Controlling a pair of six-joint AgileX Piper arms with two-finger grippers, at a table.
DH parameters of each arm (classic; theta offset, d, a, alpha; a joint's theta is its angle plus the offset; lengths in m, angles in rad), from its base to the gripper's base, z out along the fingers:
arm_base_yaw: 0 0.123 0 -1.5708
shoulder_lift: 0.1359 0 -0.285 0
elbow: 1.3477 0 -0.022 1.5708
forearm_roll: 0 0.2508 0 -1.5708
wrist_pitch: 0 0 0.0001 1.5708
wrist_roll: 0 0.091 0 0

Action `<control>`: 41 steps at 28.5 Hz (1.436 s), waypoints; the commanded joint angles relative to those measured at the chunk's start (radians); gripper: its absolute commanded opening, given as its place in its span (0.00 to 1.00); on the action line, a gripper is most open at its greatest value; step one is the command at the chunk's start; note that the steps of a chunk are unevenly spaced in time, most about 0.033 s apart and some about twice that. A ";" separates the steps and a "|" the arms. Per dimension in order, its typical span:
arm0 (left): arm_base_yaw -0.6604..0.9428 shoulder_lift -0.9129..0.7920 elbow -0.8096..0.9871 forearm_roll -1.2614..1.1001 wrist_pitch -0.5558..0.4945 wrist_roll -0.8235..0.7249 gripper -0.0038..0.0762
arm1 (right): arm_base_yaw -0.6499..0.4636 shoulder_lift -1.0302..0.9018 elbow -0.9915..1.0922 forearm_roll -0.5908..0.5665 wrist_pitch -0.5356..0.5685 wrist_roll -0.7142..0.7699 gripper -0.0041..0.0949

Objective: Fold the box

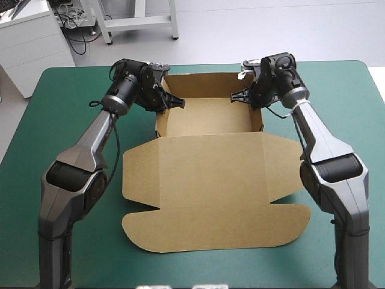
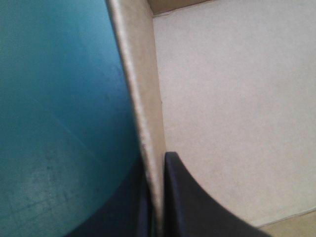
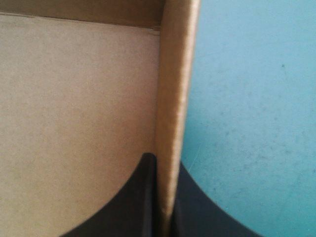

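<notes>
The brown box [image 1: 210, 150] lies mid-table as an open tray at the far side, walls raised, with its lid panel [image 1: 210, 205] flat toward the near edge. My left gripper [image 1: 171, 101] is at the tray's left wall. In the left wrist view that wall [image 2: 140, 98] stands between the black fingers [image 2: 192, 202], which are shut on it. My right gripper [image 1: 243, 95] is at the tray's right wall. In the right wrist view the right wall [image 3: 175, 108] runs up between the black fingers [image 3: 133, 202], pinched there. The tray floor [image 3: 74, 123] shows inside.
The teal-green cover [image 1: 72, 108] lies bare to the left and right of the box. The lid's rounded flaps [image 1: 289, 168] reach out toward both arms. White furniture [image 1: 30, 42] stands beyond the far left corner.
</notes>
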 commanded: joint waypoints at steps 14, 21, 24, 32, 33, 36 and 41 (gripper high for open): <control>-0.014 0.011 -0.029 -0.042 0.041 0.024 0.01 | 0.013 -0.014 -0.028 0.017 0.002 -0.036 0.02; -0.014 0.014 -0.029 -0.030 0.044 0.025 0.01 | 0.013 -0.016 -0.028 0.017 0.002 -0.037 0.03; -0.014 0.014 -0.029 -0.027 0.044 0.024 0.03 | 0.013 -0.017 -0.028 0.017 0.002 -0.044 0.11; -0.014 0.014 -0.031 -0.035 0.044 0.024 0.52 | 0.013 -0.037 -0.029 0.017 0.002 -0.044 0.61; -0.014 0.014 -0.033 -0.035 0.044 0.024 0.58 | 0.013 -0.042 -0.029 0.011 0.002 -0.044 0.65; -0.014 0.009 -0.055 -0.039 0.044 0.024 0.64 | 0.013 -0.054 -0.029 0.004 0.002 -0.044 0.65; -0.014 -0.043 -0.137 -0.004 0.044 0.024 0.64 | 0.011 -0.094 -0.029 0.003 0.002 -0.044 0.65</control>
